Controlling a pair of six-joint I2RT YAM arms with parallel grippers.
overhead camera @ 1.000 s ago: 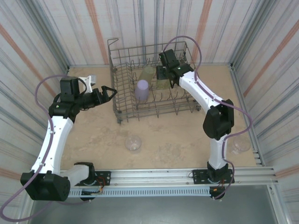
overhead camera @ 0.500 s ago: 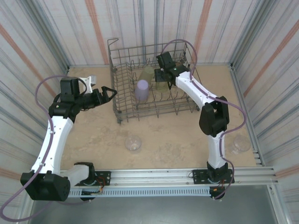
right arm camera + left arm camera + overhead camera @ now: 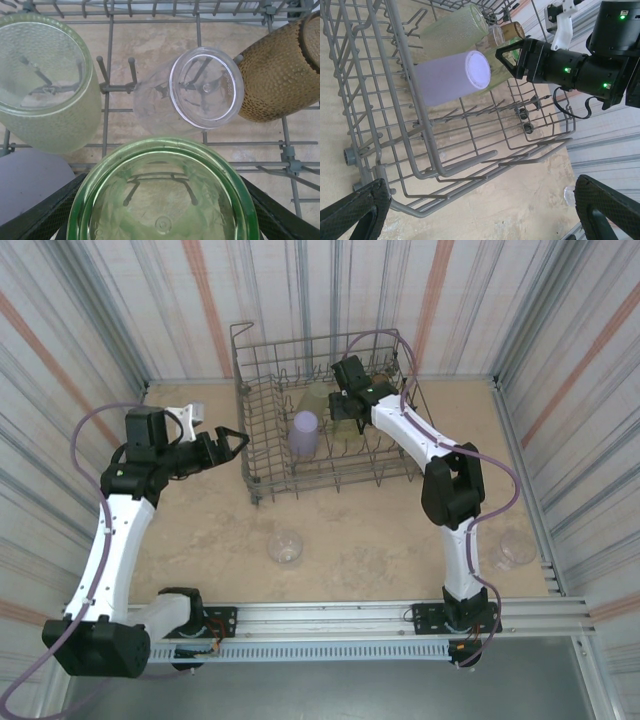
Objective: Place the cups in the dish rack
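The right gripper (image 3: 347,408) reaches down inside the dish rack (image 3: 300,483), its jaws part-way apart and clamped on either side of a yellow-green cup (image 3: 165,200) (whether that cup rests on the wires yet I cannot tell). Just beyond it in the wrist view a clear cup (image 3: 200,90) leans on the tines, with an amber cup (image 3: 280,75) touching its right side and a second yellow-green cup (image 3: 45,85) off to the left. The lavender cup (image 3: 303,432) stands among the tines near the rack's middle. The left gripper (image 3: 238,443) hangs just outside the rack's left wall, jaws spread wide and empty. Out on the table (image 3: 380,540) sit two more clear cups, one in front of the rack (image 3: 285,546) and one near the right edge (image 3: 517,548).
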